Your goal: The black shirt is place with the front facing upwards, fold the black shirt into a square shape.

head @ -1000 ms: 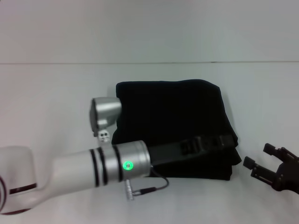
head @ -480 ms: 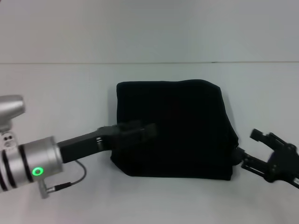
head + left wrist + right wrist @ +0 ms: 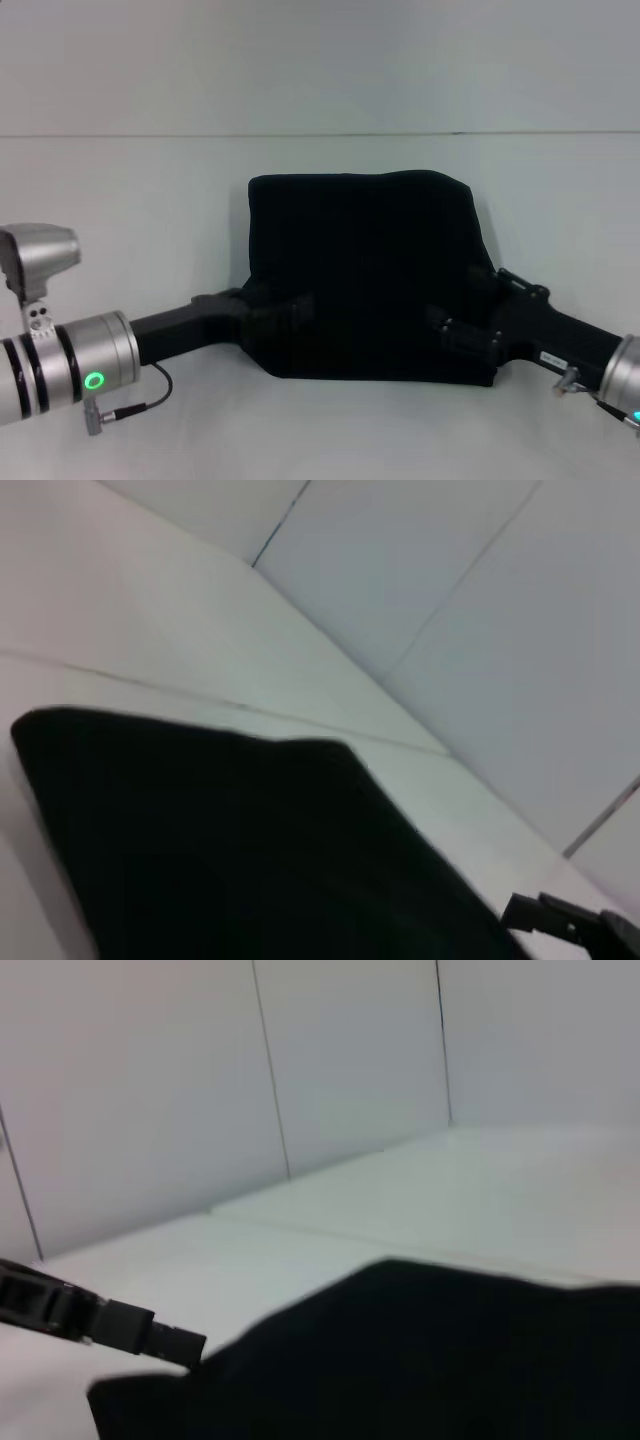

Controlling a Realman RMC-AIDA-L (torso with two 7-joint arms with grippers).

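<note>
Folded black shirt [image 3: 370, 270] on white tabletop [image 3: 120, 200].
Left gripper [image 3: 285, 305] at 8 o'clock edge, right gripper [image 3: 465, 335] at 4 o'clock; both open.

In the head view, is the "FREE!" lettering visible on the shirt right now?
No. The black shirt lies as a folded bundle showing only plain black cloth, with the left claw and right claw at its near corners.
</note>
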